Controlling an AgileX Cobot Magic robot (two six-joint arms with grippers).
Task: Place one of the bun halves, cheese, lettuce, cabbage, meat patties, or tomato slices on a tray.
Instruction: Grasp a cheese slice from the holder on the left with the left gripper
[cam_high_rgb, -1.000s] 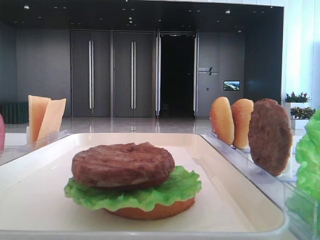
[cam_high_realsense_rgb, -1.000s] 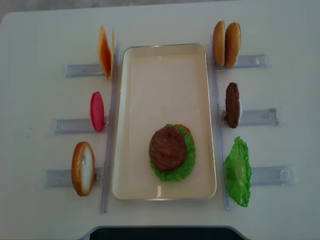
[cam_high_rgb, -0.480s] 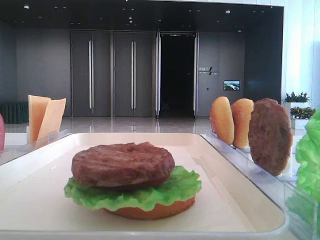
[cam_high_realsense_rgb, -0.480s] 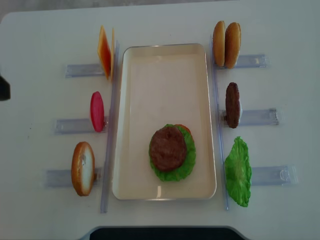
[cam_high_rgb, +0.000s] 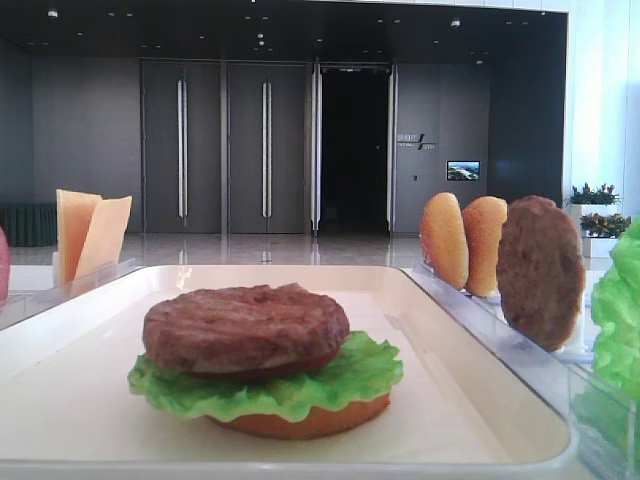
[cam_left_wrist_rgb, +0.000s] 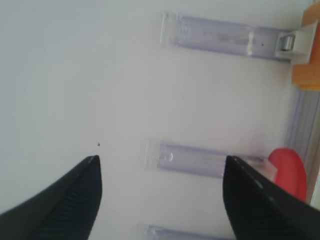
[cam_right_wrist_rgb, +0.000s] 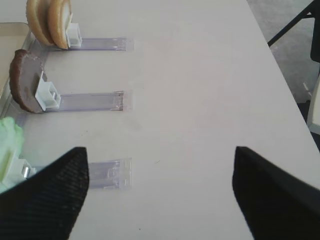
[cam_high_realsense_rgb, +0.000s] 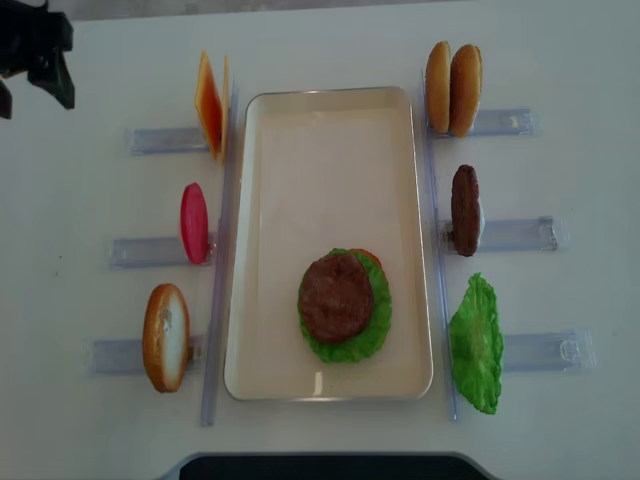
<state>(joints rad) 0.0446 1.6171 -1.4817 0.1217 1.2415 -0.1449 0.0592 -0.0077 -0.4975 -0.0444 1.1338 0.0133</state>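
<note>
On the cream tray (cam_high_realsense_rgb: 330, 150) a meat patty (cam_high_realsense_rgb: 336, 297) lies on lettuce (cam_high_rgb: 270, 388) over a bun half (cam_high_rgb: 300, 422). Left of the tray, cheese (cam_high_realsense_rgb: 210, 103), a red tomato slice (cam_high_realsense_rgb: 194, 222) and a bun half (cam_high_realsense_rgb: 165, 336) stand in holders. On its right stand two bun halves (cam_high_realsense_rgb: 453, 88), a patty (cam_high_realsense_rgb: 464, 209) and lettuce (cam_high_realsense_rgb: 476, 343). My left gripper (cam_high_realsense_rgb: 33, 100) hovers open and empty at the far left corner, left of the cheese; its wrist view shows the tomato slice (cam_left_wrist_rgb: 289, 172). My right gripper (cam_right_wrist_rgb: 160, 155) is open over bare table, right of the holders.
Clear plastic holders (cam_high_realsense_rgb: 510, 234) lie on both sides of the tray, with long clear rails (cam_high_realsense_rgb: 218, 270) along its edges. The white table's right edge (cam_right_wrist_rgb: 280, 75) shows in the right wrist view, with floor and a dark chair leg beyond.
My left gripper has come into the overhead view, moving up along the left edge to the far left corner. The food and tray have not moved.
</note>
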